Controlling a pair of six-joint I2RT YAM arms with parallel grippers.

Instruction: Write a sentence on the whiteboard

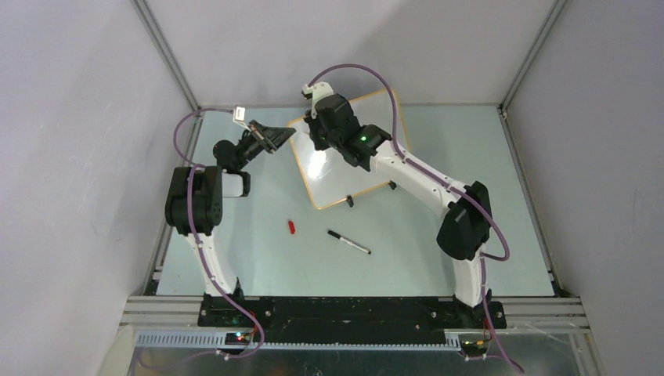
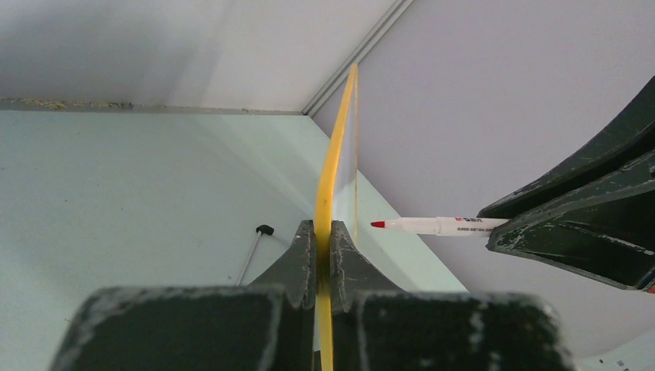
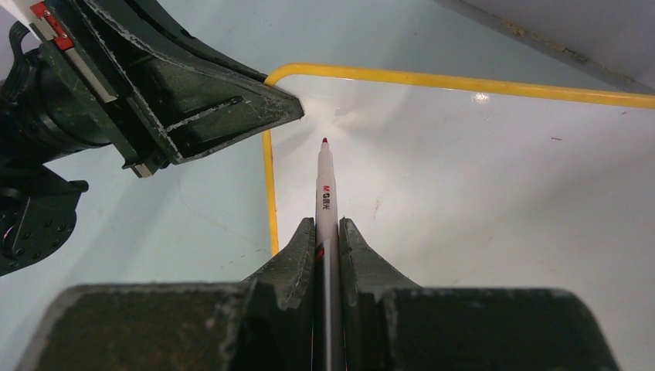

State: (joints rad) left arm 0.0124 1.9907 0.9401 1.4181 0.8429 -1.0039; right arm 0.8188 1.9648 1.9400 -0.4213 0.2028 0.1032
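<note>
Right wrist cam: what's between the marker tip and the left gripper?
Only bare, unmarked whiteboard, seen in the right wrist view. The left gripper clamps its edge; the right gripper holds the red marker.

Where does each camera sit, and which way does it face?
Top external: above and behind the bases, looking down on the table; left arm and right arm show.
Left wrist: looks along the left gripper, shut on the whiteboard rim edge-on.
Right wrist: looks along the right gripper, shut on the marker over the whiteboard.
Shared: whiteboard and marker.
</note>
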